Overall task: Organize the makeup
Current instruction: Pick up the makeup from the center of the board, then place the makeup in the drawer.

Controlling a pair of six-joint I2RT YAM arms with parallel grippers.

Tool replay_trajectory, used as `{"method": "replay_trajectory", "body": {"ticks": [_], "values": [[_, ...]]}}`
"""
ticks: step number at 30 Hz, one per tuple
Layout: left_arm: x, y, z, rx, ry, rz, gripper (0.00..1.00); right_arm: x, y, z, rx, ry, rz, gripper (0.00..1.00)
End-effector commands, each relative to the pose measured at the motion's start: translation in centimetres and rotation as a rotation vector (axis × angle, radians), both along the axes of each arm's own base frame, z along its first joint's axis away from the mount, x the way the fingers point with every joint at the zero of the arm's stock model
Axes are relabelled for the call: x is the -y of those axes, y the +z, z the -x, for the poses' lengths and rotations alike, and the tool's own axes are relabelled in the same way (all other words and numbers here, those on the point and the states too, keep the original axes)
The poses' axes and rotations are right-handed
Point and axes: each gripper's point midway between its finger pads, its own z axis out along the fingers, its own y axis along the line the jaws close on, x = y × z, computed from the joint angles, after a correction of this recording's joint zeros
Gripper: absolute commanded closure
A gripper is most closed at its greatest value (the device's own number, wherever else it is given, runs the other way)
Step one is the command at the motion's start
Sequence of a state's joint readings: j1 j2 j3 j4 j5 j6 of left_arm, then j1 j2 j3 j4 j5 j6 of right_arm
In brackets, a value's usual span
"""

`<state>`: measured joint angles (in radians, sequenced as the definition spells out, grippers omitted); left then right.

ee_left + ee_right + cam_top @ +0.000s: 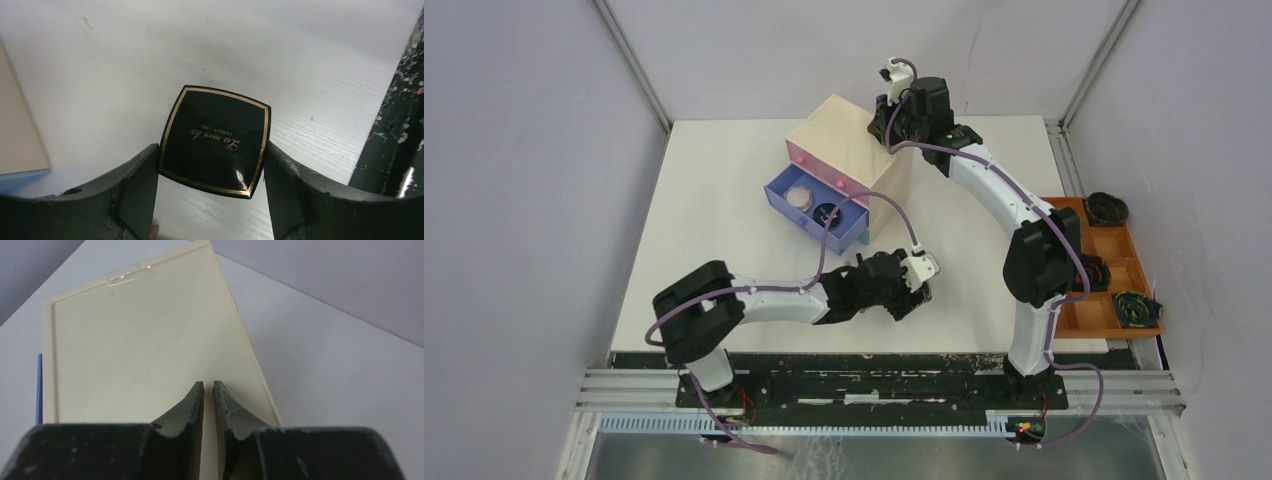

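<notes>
Currently: Left Fingers Clamped on Black Compact, Right Fingers Together Over Box

1. The left fingers (135, 185) press against two opposite sides of the black square compact (215, 140). Its lid has a gold border and gold script lettering.
2. The compact sits over the white desk (125, 60), toward the near edge and in front of the beige box (839, 135). It is raised off the desk.
3. The right fingers (186, 410) are together, with only a narrow slit between them and nothing in it. They are positioned over the flat top of the box, at its rear right corner.
4. The purple drawer (809, 215) is pulled out. It contains a pale jar (800, 197) and a round dark compact (827, 213), side by side.
5. The orange-brown tray (1114, 300) lies at the right edge of the desk.
</notes>
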<state>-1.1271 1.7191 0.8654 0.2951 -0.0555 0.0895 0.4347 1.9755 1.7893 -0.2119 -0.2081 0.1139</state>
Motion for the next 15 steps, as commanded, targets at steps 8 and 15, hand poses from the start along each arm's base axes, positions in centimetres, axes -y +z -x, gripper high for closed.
{"method": "replay_trajectory", "body": {"ticks": [8,15], "values": [[-6.4,15.1,-6.0,0.117,0.247,0.167,0.97,8.1,-20.5,9.8,-0.678,-0.075,0.395,0.80],[-13.1,17.5,-9.6,0.188,0.434,0.158,0.97,8.0,-20.6,9.8,-0.681,-0.074,0.392,0.80]]}}
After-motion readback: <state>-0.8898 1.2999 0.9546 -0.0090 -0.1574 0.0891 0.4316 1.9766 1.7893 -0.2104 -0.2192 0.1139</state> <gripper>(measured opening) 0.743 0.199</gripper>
